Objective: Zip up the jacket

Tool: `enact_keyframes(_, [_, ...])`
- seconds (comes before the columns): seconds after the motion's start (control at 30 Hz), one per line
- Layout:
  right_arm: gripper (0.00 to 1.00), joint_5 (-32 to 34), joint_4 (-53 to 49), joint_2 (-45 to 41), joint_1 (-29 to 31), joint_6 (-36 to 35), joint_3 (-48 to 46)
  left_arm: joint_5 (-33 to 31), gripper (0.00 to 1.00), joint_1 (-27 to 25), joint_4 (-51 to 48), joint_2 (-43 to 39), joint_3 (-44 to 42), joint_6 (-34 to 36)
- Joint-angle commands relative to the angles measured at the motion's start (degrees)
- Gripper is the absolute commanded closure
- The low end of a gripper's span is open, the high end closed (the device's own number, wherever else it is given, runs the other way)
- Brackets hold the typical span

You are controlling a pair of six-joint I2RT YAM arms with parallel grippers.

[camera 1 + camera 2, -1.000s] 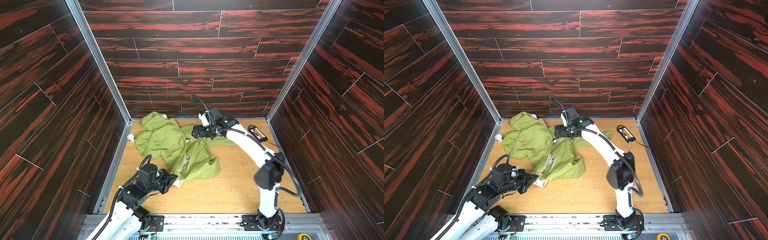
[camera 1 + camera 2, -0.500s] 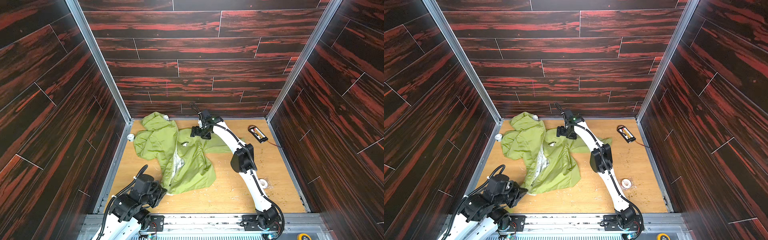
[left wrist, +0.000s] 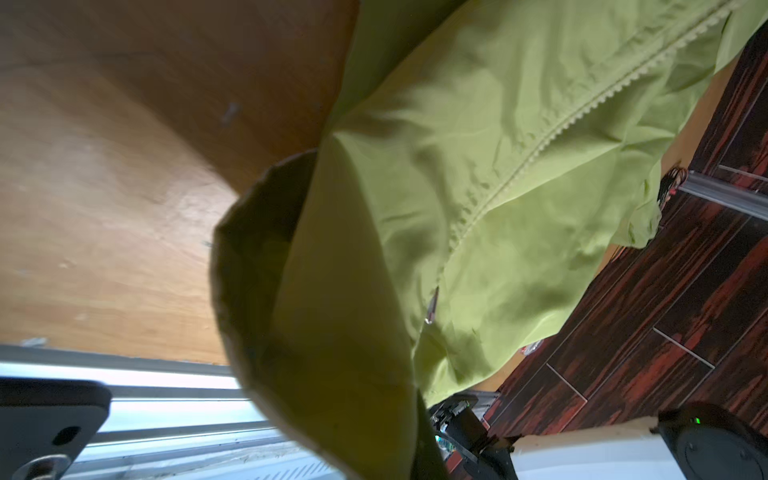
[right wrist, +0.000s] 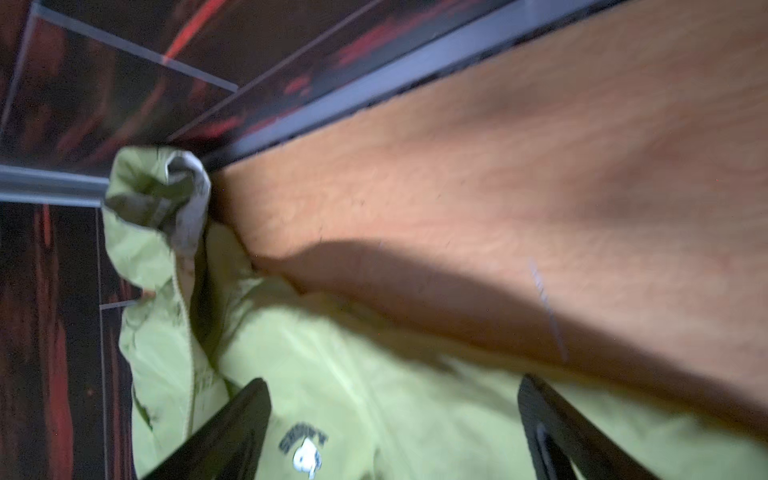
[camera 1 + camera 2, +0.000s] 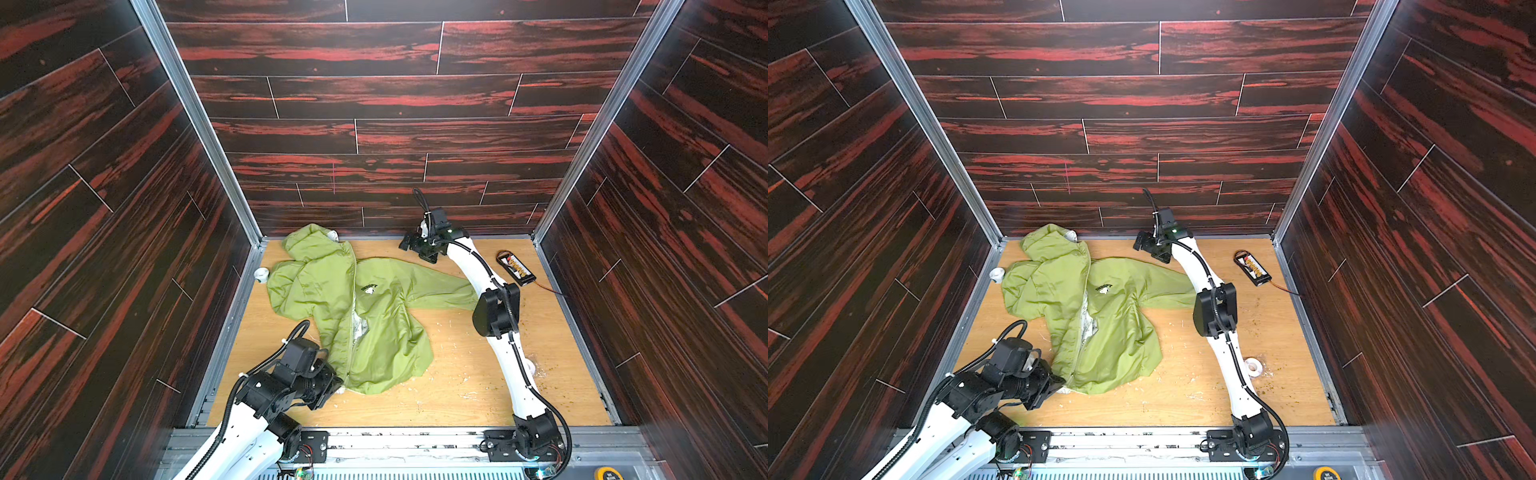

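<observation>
My left hand [image 5: 337,380] is clamped on the jacket [image 5: 374,324] hem (hold it taut). My right hand [image 5: 409,245], jaws apart, should fetch the slider [image 3: 432,305].

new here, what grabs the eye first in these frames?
The lime-green jacket lies sprawled left of centre on the wooden table, its front gaping midway so the white lining shows. The left gripper is clamped on its near hem. The right gripper hangs open by the back wall, holding nothing.
</observation>
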Motion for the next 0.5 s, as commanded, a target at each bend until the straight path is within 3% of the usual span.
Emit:
enact_keyframes(0.0, [0.03,-2.3,2.3,5.1,-1.3,1.3,0.8,1.9,1.0,0.2,3.4,0.6,-0.2,0.2])
enact_keyframes(0.47, [0.09,-18.7,4.8,7.6,0.0,-2.4,-1.4,3.2,1.0,0.2,8.0,6.6,-0.2,-0.7])
